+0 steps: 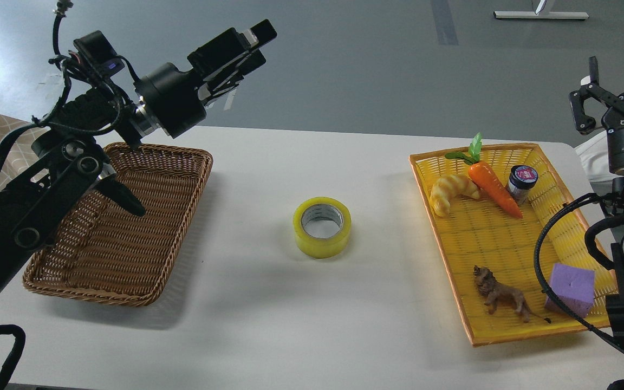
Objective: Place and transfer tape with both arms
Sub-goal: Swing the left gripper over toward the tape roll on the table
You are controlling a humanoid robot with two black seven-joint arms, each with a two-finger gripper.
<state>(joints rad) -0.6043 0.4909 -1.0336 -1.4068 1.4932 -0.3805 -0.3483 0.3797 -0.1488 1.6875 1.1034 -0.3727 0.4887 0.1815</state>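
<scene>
The tape (322, 226), a wide translucent yellow roll with a grey-white core, lies flat on the white table (268, 325) at its middle, touching nothing. My left gripper (260, 44) is raised high over the table's far left, above the wicker basket, well away from the tape. Its fingers stand slightly apart and hold nothing. My right gripper (623, 81) is raised at the right edge, beyond the yellow basket. It is open and empty, with one finger (592, 73) showing and the other cut off by the frame.
An empty brown wicker basket (128, 281) stands at the left. A yellow basket (507, 244) at the right holds a croissant (450, 192), a carrot (493, 187), a small jar (521, 181), a toy lion (501, 295) and a purple foam cube (571, 290).
</scene>
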